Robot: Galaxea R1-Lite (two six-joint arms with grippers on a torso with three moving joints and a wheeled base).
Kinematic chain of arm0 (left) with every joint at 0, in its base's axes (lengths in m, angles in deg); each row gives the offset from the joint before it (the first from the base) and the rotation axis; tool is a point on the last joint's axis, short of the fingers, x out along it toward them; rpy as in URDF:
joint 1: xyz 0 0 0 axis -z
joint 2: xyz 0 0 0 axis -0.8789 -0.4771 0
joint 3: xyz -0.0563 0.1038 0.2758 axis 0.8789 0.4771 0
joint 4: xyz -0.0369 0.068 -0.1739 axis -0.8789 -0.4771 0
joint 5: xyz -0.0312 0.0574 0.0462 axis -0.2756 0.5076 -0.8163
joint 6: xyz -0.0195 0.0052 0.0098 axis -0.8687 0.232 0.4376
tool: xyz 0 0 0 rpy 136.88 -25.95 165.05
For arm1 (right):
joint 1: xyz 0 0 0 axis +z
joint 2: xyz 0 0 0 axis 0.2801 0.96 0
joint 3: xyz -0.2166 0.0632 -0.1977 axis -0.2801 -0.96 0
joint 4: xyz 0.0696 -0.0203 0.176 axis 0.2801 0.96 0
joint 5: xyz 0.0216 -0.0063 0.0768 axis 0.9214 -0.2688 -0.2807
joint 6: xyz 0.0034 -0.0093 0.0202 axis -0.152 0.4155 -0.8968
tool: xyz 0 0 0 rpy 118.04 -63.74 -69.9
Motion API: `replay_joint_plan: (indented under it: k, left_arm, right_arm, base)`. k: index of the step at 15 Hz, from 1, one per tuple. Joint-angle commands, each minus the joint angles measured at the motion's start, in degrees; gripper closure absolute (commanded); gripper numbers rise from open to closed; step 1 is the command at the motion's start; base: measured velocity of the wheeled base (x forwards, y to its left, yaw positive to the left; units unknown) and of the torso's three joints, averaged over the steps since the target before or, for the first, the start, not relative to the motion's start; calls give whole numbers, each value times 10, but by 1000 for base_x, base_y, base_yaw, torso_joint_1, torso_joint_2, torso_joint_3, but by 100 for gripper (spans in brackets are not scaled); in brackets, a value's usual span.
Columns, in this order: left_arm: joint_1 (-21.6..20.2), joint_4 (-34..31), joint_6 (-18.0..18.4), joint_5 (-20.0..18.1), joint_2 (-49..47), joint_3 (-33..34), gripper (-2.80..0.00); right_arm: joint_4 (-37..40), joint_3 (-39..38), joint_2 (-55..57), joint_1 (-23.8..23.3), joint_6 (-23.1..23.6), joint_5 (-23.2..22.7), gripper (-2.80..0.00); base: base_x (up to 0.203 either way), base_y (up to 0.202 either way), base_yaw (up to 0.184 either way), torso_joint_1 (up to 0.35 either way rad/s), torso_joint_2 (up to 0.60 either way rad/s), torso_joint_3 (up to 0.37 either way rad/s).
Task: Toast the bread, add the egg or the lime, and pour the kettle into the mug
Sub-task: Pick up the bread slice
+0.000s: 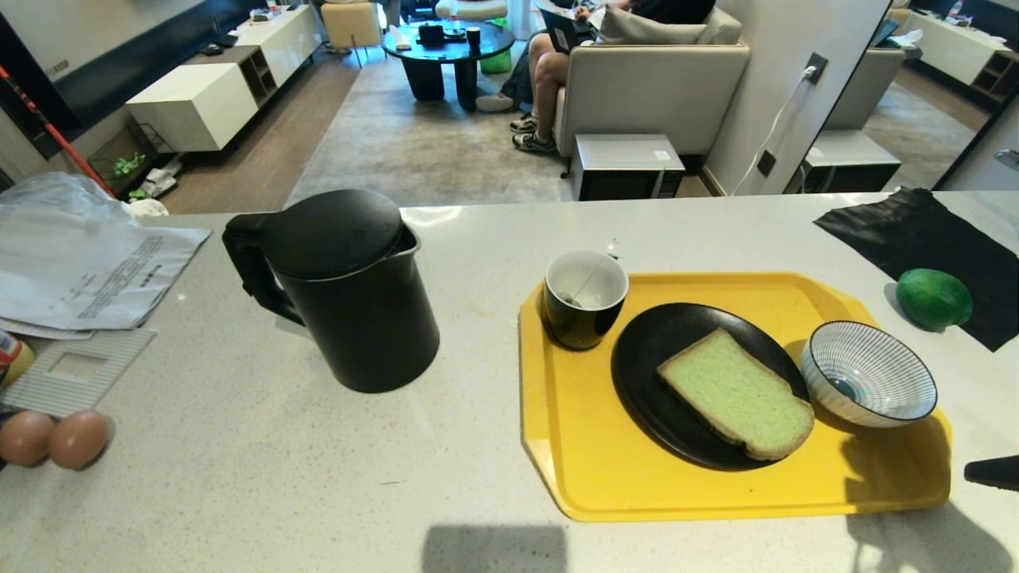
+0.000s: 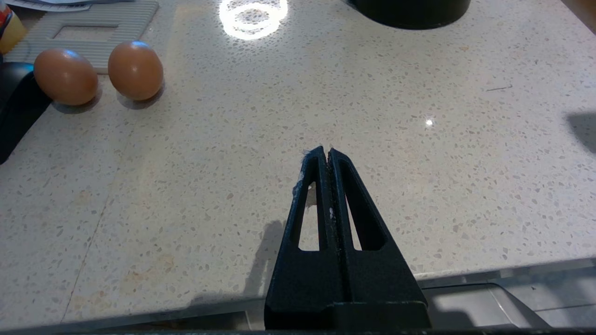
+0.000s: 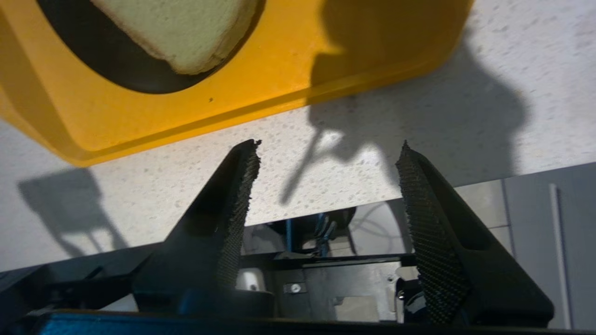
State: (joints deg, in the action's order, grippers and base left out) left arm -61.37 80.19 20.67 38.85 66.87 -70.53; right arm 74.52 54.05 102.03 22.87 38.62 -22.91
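**Right gripper open and empty at the counter's near edge**

The right gripper hangs over the near edge of the counter, just off the tray's near right corner, at about four o'clock from the bread. Its fingers stand well apart, with nothing between them and nothing touched; bare stone lies under the tips. In the head view only a dark tip of it shows at the right border.

The left gripper sits pressed shut and empty above open counter near the front edge, with two brown eggs well away from it.

The bread lies flat on a black plate in the middle of the yellow tray. The mug stands on the tray at eleven o'clock from the plate, just beside it. A striped bowl sits at three o'clock, touching the plate's rim or nearly so. The lime rests off the tray at two o'clock, on a black mat. The kettle stands at nine o'clock, well apart from the tray, lid on.

Wide bare counter lies between kettle and tray and along the near edge.
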Motion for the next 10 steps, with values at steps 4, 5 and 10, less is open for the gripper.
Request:
replay_joint_plan:
  k: [4,5,10]
  left_arm:
    - [0,0,0,0,0,10,0]
    - [0,0,0,0,0,10,0]
    - [0,0,0,1,0,10,0]
  right_arm:
    - [-20,-8,17,16,-71,-115,-280]
    - [-21,-6,30,19,-81,-122,-280]
    - [-21,37,85,33,-89,-118,-280]
  base:
    - [0,0,0,0,0,0]
    - [0,0,0,0,0,0]
    - [0,0,0,0,0,0]
